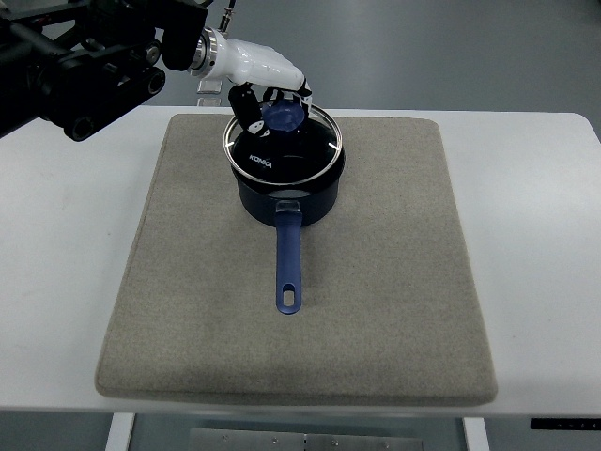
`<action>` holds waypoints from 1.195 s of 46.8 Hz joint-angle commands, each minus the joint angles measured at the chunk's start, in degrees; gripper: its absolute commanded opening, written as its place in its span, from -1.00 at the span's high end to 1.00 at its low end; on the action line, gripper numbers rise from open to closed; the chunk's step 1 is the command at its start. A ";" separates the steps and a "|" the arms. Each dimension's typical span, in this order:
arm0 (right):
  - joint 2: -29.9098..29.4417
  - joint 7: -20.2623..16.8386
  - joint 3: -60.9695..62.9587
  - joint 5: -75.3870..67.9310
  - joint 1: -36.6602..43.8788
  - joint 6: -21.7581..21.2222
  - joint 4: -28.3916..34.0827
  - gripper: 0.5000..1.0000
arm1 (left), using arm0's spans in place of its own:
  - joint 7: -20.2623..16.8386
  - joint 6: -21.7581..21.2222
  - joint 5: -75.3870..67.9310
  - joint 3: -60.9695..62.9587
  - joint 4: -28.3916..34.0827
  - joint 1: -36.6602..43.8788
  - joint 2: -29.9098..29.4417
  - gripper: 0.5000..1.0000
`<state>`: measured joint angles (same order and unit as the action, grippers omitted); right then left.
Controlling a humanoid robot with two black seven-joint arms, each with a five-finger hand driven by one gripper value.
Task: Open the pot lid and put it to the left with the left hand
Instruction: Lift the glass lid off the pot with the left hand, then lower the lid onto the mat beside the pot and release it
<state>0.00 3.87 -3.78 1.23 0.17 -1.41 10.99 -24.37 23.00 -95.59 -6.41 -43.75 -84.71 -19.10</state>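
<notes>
A dark blue pot (286, 193) stands on the far middle of a grey felt mat (376, 282), its blue handle (287, 261) pointing toward me. A glass lid (282, 150) with a steel rim sits over the pot, tilted with its far edge raised. My left hand (274, 101), white with black fingers, reaches in from the upper left and is shut on the lid's blue knob (283, 116). The right hand is out of view.
The mat lies on a white table (545, 235). The black left arm (84, 66) crosses the upper left corner. Bare mat shows to the left of the pot (183, 216) and to its right.
</notes>
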 commanded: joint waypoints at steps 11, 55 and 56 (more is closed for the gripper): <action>0.00 0.00 0.00 -0.09 0.00 0.00 0.00 -0.67 | 0.02 0.11 1.10 -0.45 -5.90 -0.89 -9.72 1.00; 0.00 0.00 0.00 0.00 0.00 0.00 0.00 -0.67 | -0.24 -3.93 1.02 -3.44 -10.74 14.57 -24.41 1.00; 0.00 0.00 0.00 0.00 0.00 0.00 0.00 -0.67 | -0.15 -3.93 0.93 -3.44 -10.57 14.92 -24.06 1.00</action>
<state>0.00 3.87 -3.78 1.23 0.23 -1.41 10.99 -24.58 19.23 -94.52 -9.85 -54.84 -70.70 -43.83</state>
